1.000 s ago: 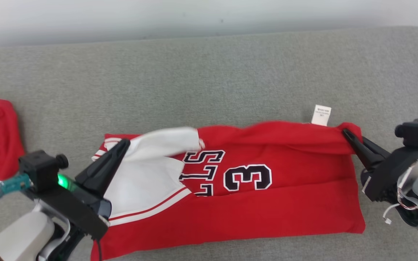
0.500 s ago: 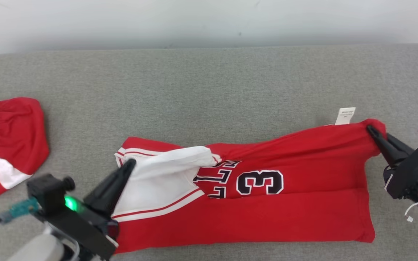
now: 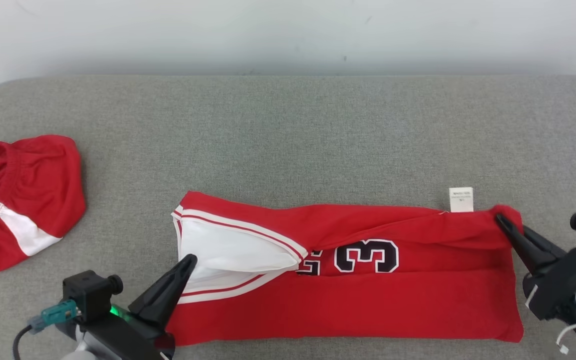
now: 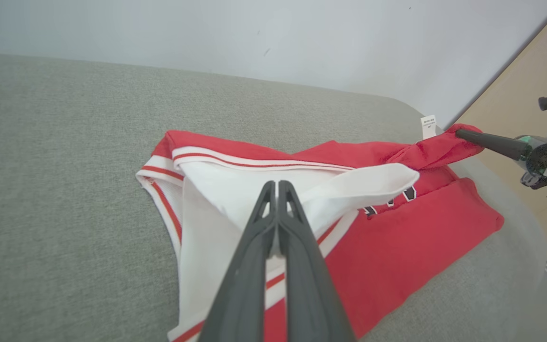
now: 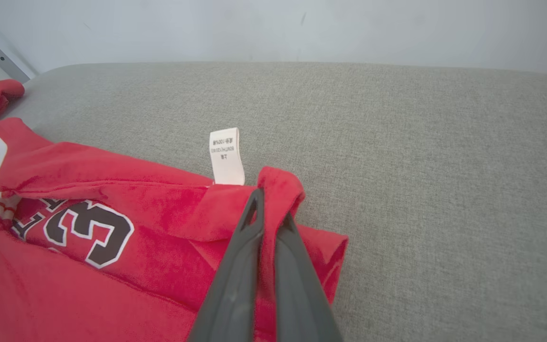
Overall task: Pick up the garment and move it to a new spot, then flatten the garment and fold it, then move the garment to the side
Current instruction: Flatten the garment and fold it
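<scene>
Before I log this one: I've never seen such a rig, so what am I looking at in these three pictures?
A two-armed robot is handling clothes. The overhead picture comes from its head camera. The other two come from cameras on each wrist, looking along the dark jaws. A red jersey numbered 3 lies on a grey padded surface. The left jaws pinch its white-trimmed end, and the right jaws pinch its corner beside the white label. A second red garment lies apart at the left.
</scene>
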You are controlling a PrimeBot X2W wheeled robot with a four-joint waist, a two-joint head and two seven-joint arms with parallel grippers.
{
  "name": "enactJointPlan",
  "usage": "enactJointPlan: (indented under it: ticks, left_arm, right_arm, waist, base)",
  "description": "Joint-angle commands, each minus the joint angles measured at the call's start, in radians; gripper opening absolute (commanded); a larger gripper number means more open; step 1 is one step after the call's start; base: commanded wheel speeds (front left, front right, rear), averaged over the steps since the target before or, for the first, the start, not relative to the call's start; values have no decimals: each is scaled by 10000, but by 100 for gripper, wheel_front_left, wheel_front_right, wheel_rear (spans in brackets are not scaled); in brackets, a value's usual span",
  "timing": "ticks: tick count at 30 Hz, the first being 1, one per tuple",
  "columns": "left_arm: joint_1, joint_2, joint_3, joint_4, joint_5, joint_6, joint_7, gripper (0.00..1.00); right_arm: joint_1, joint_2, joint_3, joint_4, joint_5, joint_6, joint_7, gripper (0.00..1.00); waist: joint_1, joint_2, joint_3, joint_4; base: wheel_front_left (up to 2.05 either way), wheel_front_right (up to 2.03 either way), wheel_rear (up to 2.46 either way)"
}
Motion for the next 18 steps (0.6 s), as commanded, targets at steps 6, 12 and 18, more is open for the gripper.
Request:
enactJointPlan:
  ticks: [6, 12, 18]
  left_arm:
    - [249, -221, -145, 712, 183, -48, -57, 0]
    - [94, -661, -47, 1520, 355, -46, -57, 0]
    - [39, -956, -89, 2160, 577, -51, -57, 0]
  right_arm:
    - [799, -328, -81, -156, -89, -7, -45, 0]
    - [1028, -526, 32, -260, 164, -7, -46, 0]
    - [940, -432, 304, -101, 126, -7, -46, 0]
  waist:
    - [1, 0, -192, 66]
    - [1, 0, -223, 135]
    - [1, 0, -242, 107]
  base:
    - [0, 0, 0]
    - [0, 0, 0]
    - [0, 0, 0]
